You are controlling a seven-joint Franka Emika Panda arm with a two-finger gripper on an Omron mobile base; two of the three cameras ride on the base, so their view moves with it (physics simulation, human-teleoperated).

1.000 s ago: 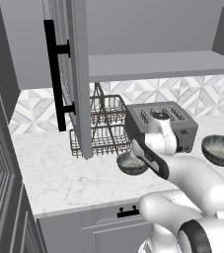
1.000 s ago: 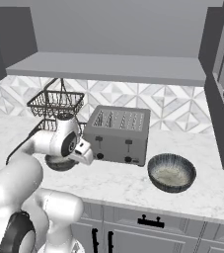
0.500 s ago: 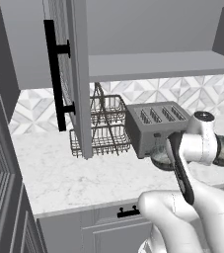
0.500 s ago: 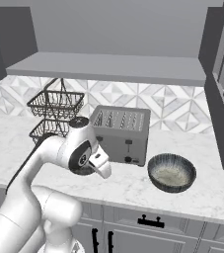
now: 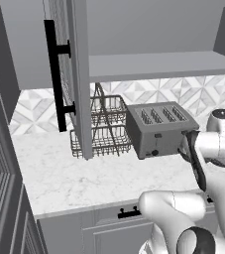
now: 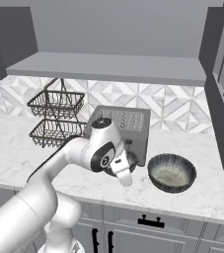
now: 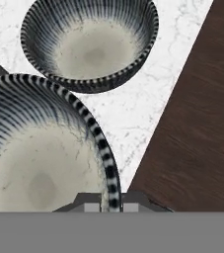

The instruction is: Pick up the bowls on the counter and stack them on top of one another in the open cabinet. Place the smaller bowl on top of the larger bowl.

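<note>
One bowl rim-gripped in claw, seemingly tilted

Diamond-tiled backsplash — dark wood floor

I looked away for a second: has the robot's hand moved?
Yes. The gripper, pinching a ribbed dark grey bowl, swung rightward past the silver toaster toward the other bowl.

place: kitchen — toaster | marble counter | wall cabinet
</note>
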